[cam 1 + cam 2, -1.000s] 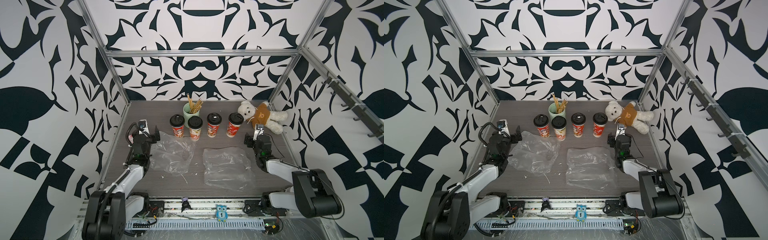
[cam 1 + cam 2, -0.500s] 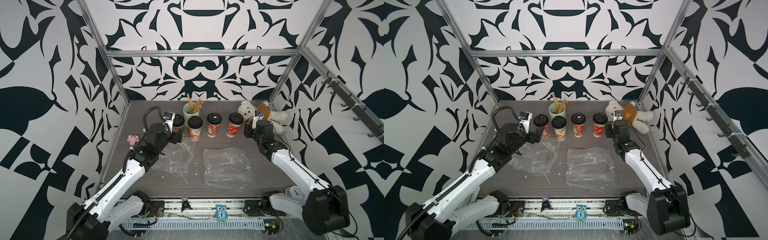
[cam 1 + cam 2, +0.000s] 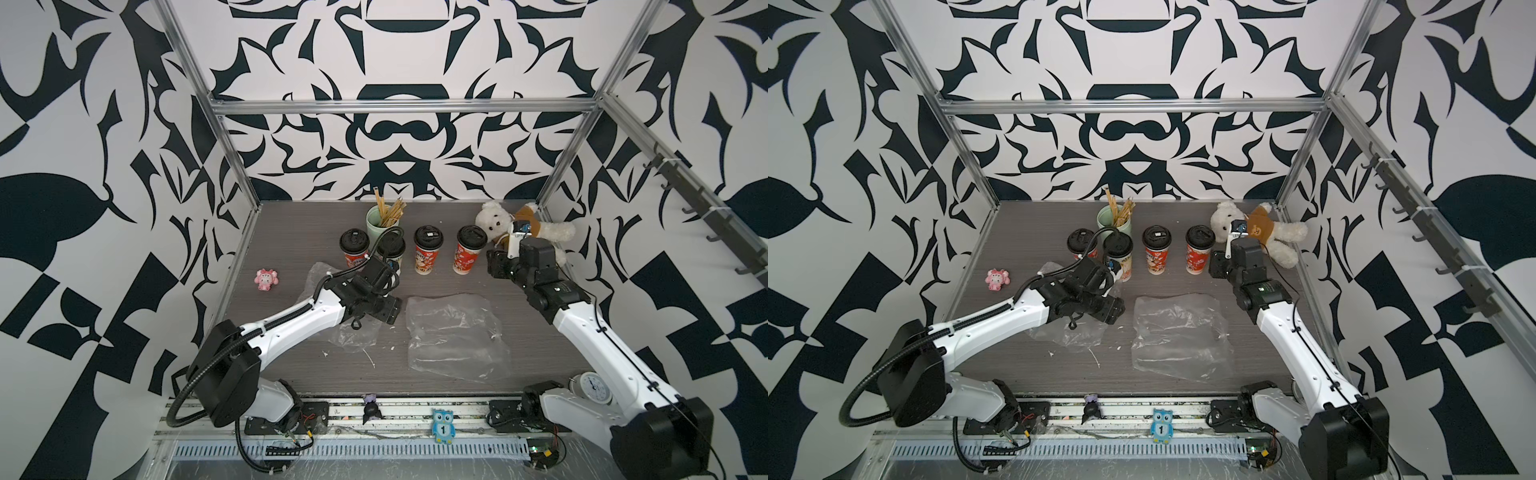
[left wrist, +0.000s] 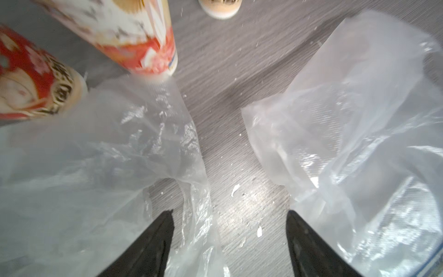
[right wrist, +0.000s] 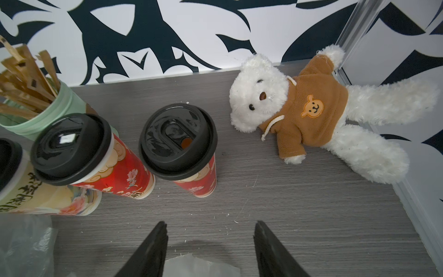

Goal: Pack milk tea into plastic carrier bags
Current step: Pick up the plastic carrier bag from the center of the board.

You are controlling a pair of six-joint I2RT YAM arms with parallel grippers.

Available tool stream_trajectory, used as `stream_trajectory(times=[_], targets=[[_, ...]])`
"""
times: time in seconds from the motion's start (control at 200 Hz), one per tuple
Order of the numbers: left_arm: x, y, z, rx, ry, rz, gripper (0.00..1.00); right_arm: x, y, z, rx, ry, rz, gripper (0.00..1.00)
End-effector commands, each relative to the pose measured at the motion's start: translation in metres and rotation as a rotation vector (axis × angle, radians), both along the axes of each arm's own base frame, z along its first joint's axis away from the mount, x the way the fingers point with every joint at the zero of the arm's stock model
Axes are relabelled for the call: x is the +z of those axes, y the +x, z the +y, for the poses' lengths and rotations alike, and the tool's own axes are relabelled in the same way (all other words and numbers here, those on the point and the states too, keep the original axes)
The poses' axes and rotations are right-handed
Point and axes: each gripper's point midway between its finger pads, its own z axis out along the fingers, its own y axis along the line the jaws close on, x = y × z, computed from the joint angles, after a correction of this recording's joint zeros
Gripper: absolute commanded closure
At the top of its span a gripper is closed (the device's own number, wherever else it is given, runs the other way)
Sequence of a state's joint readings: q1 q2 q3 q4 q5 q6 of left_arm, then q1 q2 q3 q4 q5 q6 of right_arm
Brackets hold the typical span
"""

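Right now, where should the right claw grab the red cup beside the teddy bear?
I'd grip the red cup around its paper wall below the black dome lid, with the right claw coming level from the near side: it stands upright, and nothing blocks that side.

Teddy bear (image 3: 495, 219), pink toy (image 3: 266, 280), green cup (image 3: 373, 222)

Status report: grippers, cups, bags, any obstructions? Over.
Left gripper open, empty; right gripper open, empty. Four black-lidded paper milk tea cups upright, unbagged; two clear crinkly plastic carrier bags lying empty. White plush teddy bear beside end cup.
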State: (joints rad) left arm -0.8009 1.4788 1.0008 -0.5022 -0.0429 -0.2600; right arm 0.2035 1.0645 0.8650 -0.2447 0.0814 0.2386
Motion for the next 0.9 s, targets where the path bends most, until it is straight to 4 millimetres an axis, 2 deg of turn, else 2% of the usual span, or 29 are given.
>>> stream_trajectory(times=[0.0, 0.2, 0.5, 0.895], targets=[[-0.011, -0.002, -0.004, 0.034, 0.021, 0.080, 0.25, 0.017, -0.002, 0.004, 0.008, 0.038, -0.042, 0.40], [-0.036, 0.001, -0.002, 0.077, 0.110, 0.155, 0.29, 0.016, -0.003, 0.004, 0.006, 0.047, -0.042, 0.40], [-0.046, -0.001, 0.016, 0.154, 0.168, 0.153, 0.34, 0.012, 0.000, 0.005, -0.001, 0.070, -0.043, 0.41], [-0.073, -0.004, 0.022, 0.196, 0.222, 0.206, 0.39, 0.008, 0.000, 0.006, -0.007, 0.084, -0.040, 0.42]])
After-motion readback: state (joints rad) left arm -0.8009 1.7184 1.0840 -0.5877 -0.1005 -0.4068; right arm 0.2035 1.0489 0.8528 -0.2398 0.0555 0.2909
